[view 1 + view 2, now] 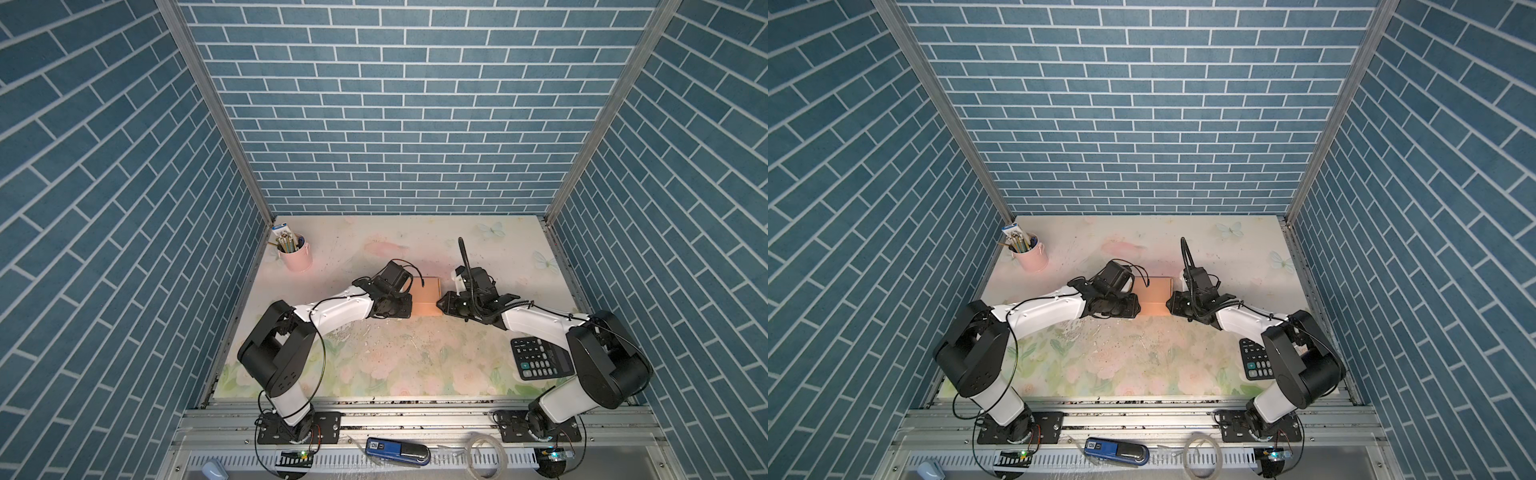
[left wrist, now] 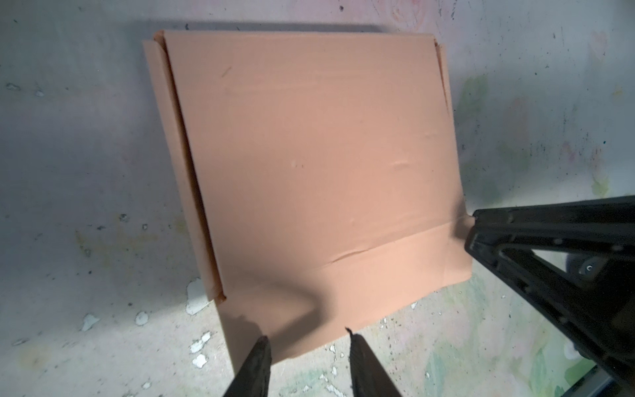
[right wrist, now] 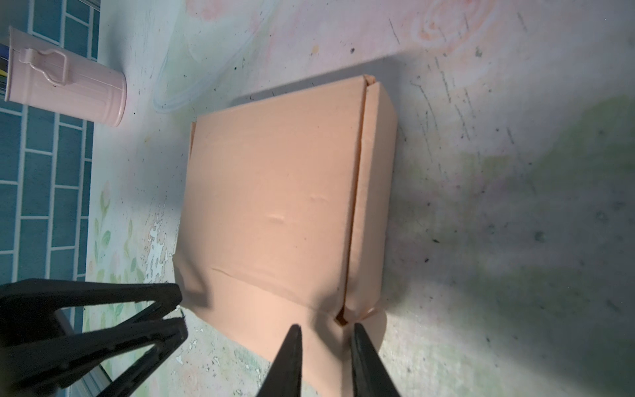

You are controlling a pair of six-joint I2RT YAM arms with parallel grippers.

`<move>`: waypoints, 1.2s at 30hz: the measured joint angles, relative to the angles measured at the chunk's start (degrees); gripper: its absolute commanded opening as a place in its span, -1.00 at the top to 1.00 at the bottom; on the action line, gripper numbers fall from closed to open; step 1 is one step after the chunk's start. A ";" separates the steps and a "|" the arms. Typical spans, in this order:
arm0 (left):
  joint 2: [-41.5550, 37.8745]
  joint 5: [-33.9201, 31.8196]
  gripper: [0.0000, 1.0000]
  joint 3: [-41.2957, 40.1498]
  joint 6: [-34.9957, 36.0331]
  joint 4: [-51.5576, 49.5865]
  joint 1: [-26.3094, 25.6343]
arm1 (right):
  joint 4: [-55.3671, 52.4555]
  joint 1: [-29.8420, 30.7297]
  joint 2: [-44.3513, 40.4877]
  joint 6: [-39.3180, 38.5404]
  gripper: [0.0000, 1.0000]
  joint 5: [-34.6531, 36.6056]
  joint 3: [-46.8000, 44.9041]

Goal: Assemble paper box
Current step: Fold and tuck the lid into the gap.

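In both top views the paper box [image 1: 426, 295] lies folded flat, lid closed, on the flowered counter [image 1: 415, 361], a little below the middle of the frame. The left tool [image 1: 409, 309] meets its left edge and the right tool [image 1: 439, 305] its lower right corner. Both sets of fingertips are hidden under the wrists here. A pink cup [image 1: 297, 253] of pencils stands in the upper left of the counter. A black calculator [image 1: 540, 359] lies at the lower right, partly under the right arm.

In the left wrist view the paper box [image 2: 309, 154] fills most of the picture, its lid dented and creased near one end. The left tool [image 2: 307, 338] has its jaws partly open over the box's nearest edge, and nothing is clamped between them. The right tool [image 2: 472, 230] touches the box's side at the crease.

In the right wrist view the paper box [image 3: 275, 206] shows a side wall folded up along one long edge. The right tool [image 3: 326, 328] has its jaws a narrow way apart, astride a crumpled corner. I cannot tell whether they pinch it. The left tool [image 3: 178, 311] touches the neighbouring corner with one finger, and the pink cup [image 3: 68, 82] stands well apart beyond it.
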 measured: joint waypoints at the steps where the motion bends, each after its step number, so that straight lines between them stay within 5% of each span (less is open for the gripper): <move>1: 0.00 0.04 0.18 0.02 -0.04 0.09 -0.09 | 0.00 0.00 0.00 0.09 0.48 -0.02 0.00; 36: -1.70 -1.75 0.14 -2.62 1.27 1.01 3.08 | 2.51 0.96 -2.36 3.10 0.37 1.05 -2.62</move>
